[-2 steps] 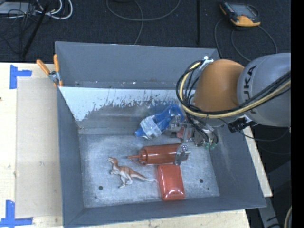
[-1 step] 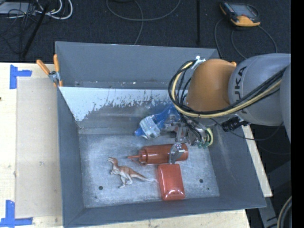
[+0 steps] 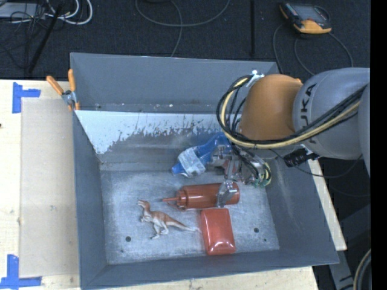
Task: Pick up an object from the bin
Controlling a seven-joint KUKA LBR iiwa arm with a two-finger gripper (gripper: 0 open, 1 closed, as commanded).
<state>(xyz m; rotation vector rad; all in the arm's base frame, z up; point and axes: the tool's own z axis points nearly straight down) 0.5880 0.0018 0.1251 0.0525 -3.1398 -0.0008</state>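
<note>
Gripper (image 3: 228, 191) low in bin (image 3: 89, 222), right of centre, tip at base end of red-brown bottle (image 3: 202, 197); how far open: cannot tell, grasp not visible. Bottle lies on side, nozzle pointing left. Red rounded block (image 3: 217, 231) just below bottle. Blue-white crumpled packet (image 3: 195, 159) just behind. Tan toy dinosaur (image 3: 159, 219) left of block. Left floor bare; right wall near arm.
</note>
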